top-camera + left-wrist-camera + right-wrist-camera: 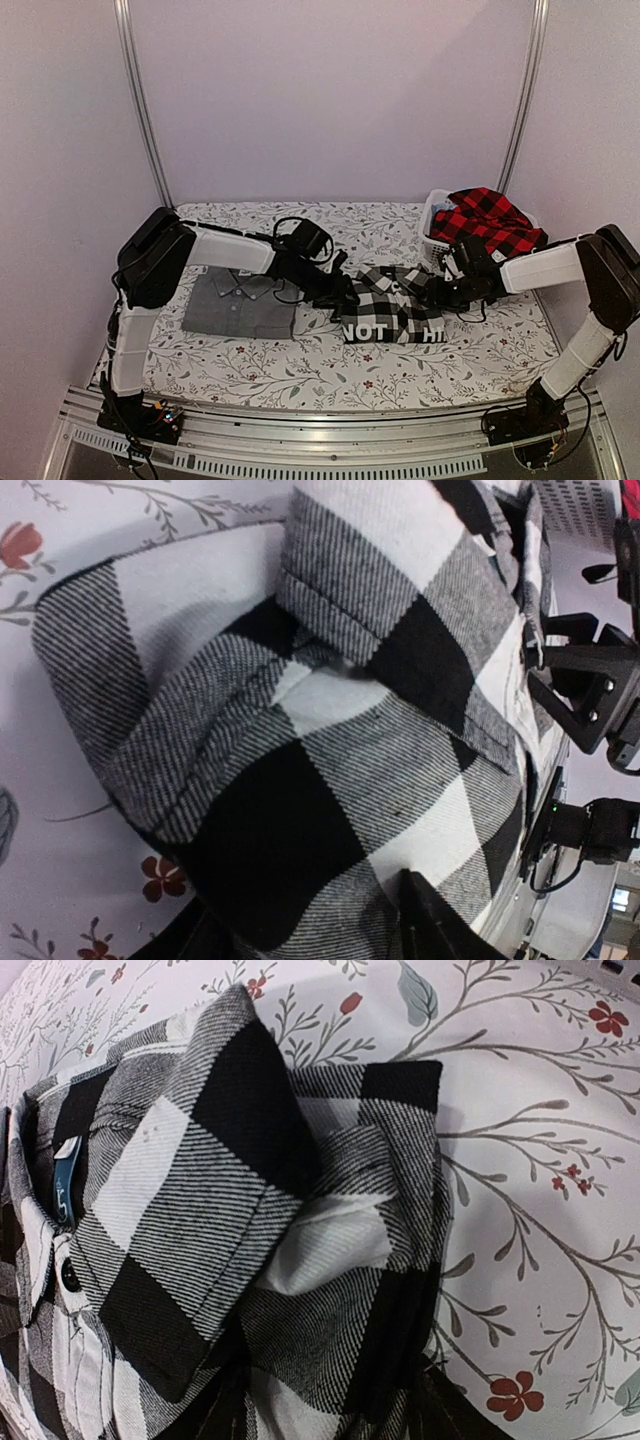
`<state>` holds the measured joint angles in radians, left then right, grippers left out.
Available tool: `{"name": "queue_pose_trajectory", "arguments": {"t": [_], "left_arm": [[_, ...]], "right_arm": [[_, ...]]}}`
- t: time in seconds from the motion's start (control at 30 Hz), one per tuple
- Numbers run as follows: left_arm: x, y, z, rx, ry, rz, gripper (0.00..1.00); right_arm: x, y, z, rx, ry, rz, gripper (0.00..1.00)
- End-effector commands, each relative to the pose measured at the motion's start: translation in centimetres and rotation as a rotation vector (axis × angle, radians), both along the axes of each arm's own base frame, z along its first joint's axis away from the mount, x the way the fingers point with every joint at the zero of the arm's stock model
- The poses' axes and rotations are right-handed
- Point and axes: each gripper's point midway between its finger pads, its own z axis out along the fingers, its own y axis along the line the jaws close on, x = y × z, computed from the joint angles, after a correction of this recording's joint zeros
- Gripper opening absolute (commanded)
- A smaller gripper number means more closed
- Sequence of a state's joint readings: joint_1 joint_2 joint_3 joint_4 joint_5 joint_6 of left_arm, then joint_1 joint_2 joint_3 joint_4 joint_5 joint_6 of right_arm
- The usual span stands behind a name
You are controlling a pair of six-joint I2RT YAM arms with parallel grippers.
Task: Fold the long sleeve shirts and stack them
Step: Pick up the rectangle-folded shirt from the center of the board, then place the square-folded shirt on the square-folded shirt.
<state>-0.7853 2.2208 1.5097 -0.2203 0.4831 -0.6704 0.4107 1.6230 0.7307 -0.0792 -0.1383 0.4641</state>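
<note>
Black-and-white buffalo-check cloth shirt with white lettering [392,305] is seen folded into a compact bundle at the middle of the floral-printed bench [300,368], its lettered edge turned toward the arm bases. The bundle is flanked on both sides: the left pincer [345,291] is set at its left edge and the right pincer [441,292] at its right edge.

In the left wrist view the dark fingers [432,920] are shown standing partly apart, with a thick fold of the check cloth lying between them. The same is shown in the right wrist view, where the cloth is bunched between the fingers [445,1410]. Whether either fold is actually clamped cannot be told.

Both forearms are held low over the bench and stretched inward toward each other, with the elbows raised at the outer sides.

A plain grey collared shirt [240,305] is laid folded flat just left of the check bundle, partly under the left forearm. A red-and-black check shirt [487,222] is heaped in a white plastic basket [434,238] at the far right, behind the right forearm.
</note>
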Motion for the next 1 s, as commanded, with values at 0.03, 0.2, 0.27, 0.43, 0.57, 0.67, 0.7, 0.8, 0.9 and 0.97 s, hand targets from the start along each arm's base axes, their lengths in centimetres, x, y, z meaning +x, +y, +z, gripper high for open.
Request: {"name": "queue_pose_trajectory", "arguments": {"t": [0.03,0.2,0.27,0.43,0.57,0.67,0.7,0.8,0.9,0.97], "left_arm": [[-2.1,-1.8,-1.1,-0.017,0.072,-0.046,0.44],[-1.7,-2.5,0.5,-0.047,0.058,-0.041,0.13],[-1.3,-2.6,1.5,-0.057,0.038,-0.031,0.02],[0.0,-2.2,4.6,-0.078,-0.026,0.011,0.00],[1.1,-1.1,7.7,-0.095,-0.082,0.048,0.00],[1.7,0.2,9.4,-0.100,-0.107,0.070,0.00],[1.8,0.7,9.8,-0.095,-0.112,0.077,0.00],[2.3,2.7,11.0,-0.084,-0.130,0.112,0.00],[2.7,5.6,11.7,-0.060,-0.138,0.162,0.00],[2.9,7.8,12.1,-0.044,-0.146,0.194,0.00]], "right_arm": [[-0.2,1.5,-0.5,0.041,0.023,0.016,0.48],[0.0,2.7,0.2,0.044,0.023,0.026,0.23],[0.1,3.1,1.1,0.048,0.011,0.028,0.13],[0.7,3.7,4.0,0.062,-0.033,0.026,0.00],[1.1,5.4,7.5,0.105,-0.087,0.049,0.00],[1.5,7.0,10.0,0.143,-0.124,0.072,0.00],[1.6,7.7,10.9,0.161,-0.136,0.079,0.00],[2.1,9.8,12.9,0.203,-0.166,0.102,0.00],[2.3,13.0,14.0,0.245,-0.179,0.143,0.00],[2.4,15.6,14.8,0.274,-0.187,0.176,0.00]]}}
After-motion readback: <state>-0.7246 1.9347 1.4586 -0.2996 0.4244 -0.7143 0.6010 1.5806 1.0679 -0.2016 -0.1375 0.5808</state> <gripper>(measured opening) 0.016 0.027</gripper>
